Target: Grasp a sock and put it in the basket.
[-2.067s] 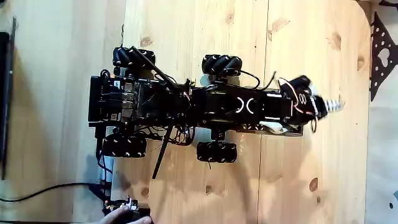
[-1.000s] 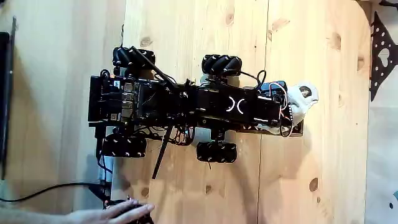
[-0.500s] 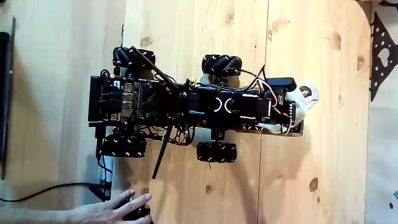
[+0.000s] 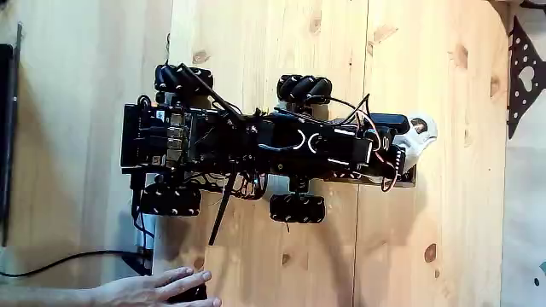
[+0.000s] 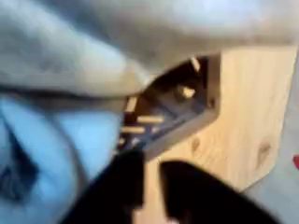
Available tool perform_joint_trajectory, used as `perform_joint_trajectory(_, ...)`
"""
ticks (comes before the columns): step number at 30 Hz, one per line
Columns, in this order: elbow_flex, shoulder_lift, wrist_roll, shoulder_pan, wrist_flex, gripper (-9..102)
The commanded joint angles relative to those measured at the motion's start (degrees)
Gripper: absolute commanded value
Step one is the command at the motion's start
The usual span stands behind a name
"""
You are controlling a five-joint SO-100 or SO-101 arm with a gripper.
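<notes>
In the fixed view the arm hides most of the sock (image 4: 418, 132) and basket (image 4: 408, 176).

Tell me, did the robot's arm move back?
Yes. In the fixed view the gripper has pulled leftward, toward the chassis.

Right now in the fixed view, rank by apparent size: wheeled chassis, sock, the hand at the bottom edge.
1. Wheeled chassis, by far the largest.
2. Hand, partly cut off by the frame.
3. Sock, smallest, though the arm covers part of it.

Soft matt cloth sock (image 4: 418, 135), knotty pale wood table (image 4: 426, 51), dark perforated plastic-looking basket (image 5: 173, 117)
</notes>
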Motion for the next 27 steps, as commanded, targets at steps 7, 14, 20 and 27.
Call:
perform_joint_trajectory(7, -0.18, 0.53, 0.00, -3.78, 7.65, 0)
perform_joint_trajectory(14, -0.18, 0.53, 0.00, -3.69, 7.65, 0)
perform_joint_trajectory(20, -0.18, 0.53, 0.00, -3.60, 7.65, 0)
perform_joint_trajectory(27, -0.18, 0.53, 0.00, -3.60, 7.65, 0)
